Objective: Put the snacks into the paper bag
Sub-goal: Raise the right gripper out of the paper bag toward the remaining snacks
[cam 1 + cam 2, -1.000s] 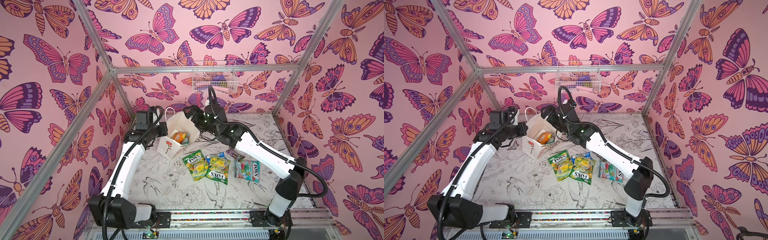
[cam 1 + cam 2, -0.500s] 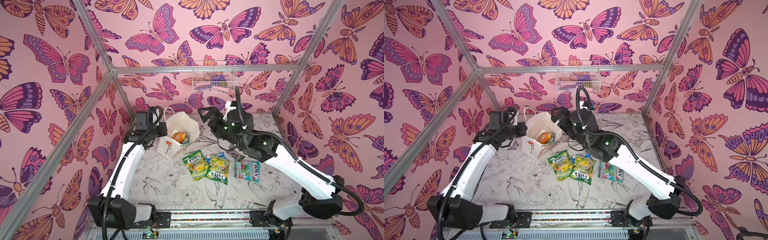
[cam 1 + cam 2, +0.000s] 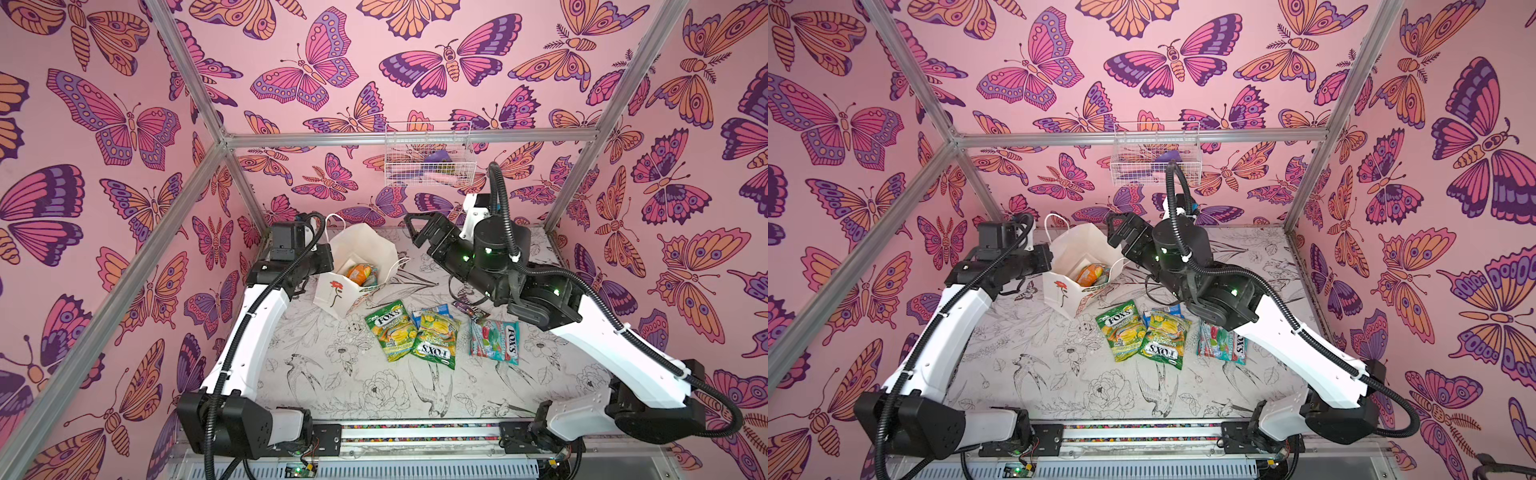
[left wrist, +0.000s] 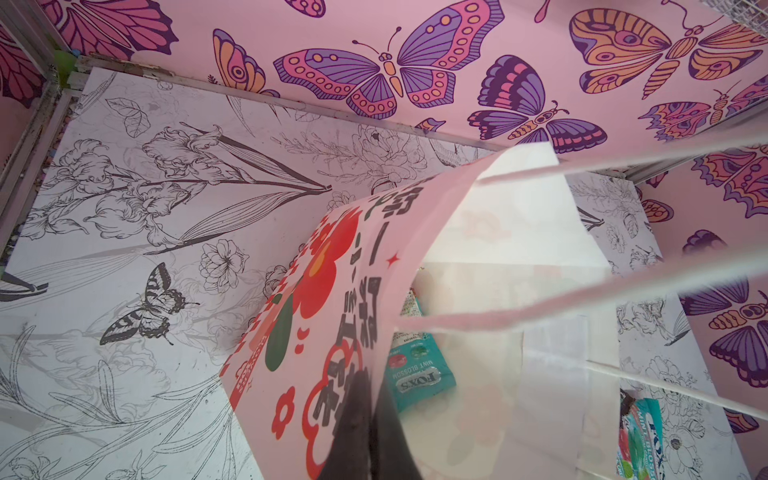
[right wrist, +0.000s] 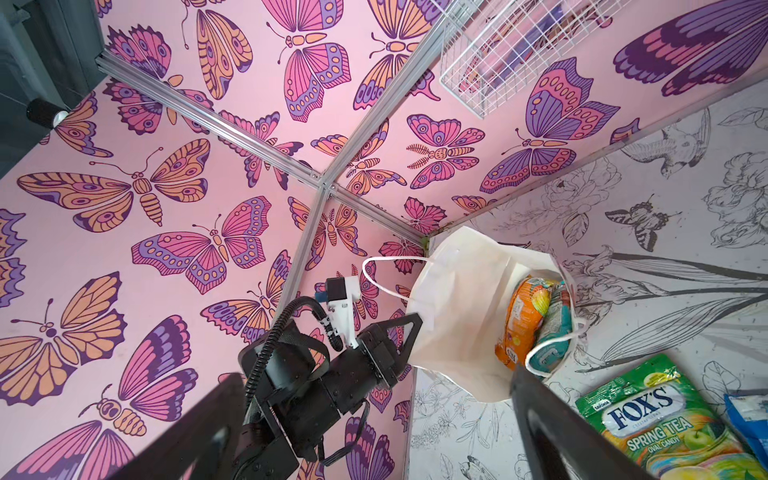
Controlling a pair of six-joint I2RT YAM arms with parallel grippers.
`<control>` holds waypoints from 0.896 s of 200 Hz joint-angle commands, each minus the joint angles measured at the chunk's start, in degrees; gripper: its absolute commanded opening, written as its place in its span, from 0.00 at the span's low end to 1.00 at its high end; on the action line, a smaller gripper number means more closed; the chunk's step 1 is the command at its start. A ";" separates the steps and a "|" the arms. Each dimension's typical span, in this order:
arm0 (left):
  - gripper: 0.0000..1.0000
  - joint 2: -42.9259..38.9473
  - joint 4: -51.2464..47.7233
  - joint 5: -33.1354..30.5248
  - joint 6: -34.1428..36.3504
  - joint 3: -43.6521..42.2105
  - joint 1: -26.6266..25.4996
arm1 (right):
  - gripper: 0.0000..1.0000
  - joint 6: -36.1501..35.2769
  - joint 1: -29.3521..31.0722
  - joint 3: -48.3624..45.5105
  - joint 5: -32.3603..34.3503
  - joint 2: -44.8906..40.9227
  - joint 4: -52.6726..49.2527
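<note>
The white paper bag (image 3: 332, 291) (image 3: 1065, 291) stands open at the back left, and my left gripper (image 3: 328, 259) (image 4: 370, 378) is shut on its printed side wall (image 4: 316, 316). Inside lie an orange packet (image 3: 358, 272) (image 5: 521, 316) and a teal FOX'S packet (image 4: 415, 374). My right gripper (image 3: 415, 228) (image 5: 376, 374) hangs open and empty, above and right of the bag's mouth. On the table lie two green-yellow FOX'S bags (image 3: 390, 330) (image 3: 436, 338), a teal FOX'S bag (image 3: 494, 340), a small blue-white packet (image 3: 434, 311) and a dark purple wrapper (image 3: 467, 307).
A white wire basket (image 3: 428, 160) (image 3: 1154, 160) hangs on the back wall above the right arm. Aluminium frame posts (image 3: 245, 187) stand at the back corners. The butterfly walls close in the table on three sides.
My right gripper has drawn back from the bag's mouth, up and to the right, still open. The left gripper and the bag have stayed put.
</note>
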 commanded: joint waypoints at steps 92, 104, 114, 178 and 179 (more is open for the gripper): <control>0.00 -2.11 1.61 -1.10 0.33 -0.94 0.51 | 0.99 -2.41 0.54 -6.22 -3.54 -4.06 9.88; 0.00 -2.11 1.61 -1.19 0.34 -0.93 0.50 | 0.99 -3.35 0.45 -6.60 -2.62 -4.15 8.23; 0.00 -2.08 1.60 -1.19 0.35 -0.94 0.51 | 0.99 -4.68 0.41 -7.65 -0.37 -5.07 6.57; 0.00 -2.09 1.68 -1.38 0.38 -1.01 0.62 | 0.99 -7.43 -4.55 -25.01 9.98 -16.34 3.51; 0.00 -2.12 1.68 -1.37 0.33 -1.04 0.59 | 0.99 -7.44 -4.64 -25.13 10.13 -16.36 3.31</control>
